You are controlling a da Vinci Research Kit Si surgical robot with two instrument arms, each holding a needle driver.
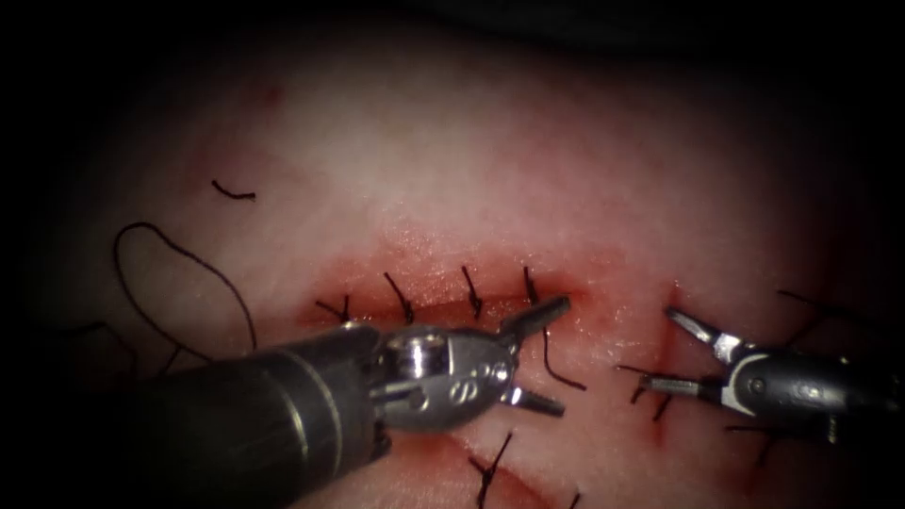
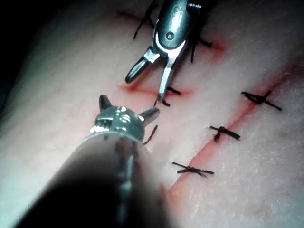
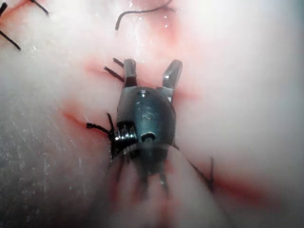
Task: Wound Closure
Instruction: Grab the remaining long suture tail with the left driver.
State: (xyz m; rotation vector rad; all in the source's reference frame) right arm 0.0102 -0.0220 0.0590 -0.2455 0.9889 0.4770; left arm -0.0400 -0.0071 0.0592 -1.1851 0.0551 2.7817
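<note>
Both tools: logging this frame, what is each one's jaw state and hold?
Left tool: open, holding nothing.
Right tool: open, holding nothing.

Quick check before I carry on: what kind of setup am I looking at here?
Most likely a bench suturing practice setup, not an operation. A slab of pale tissue carries a cut closed by several dark stitches, with loose thread lying on it. The left tool and right tool both stand open, holding nothing.
</note>
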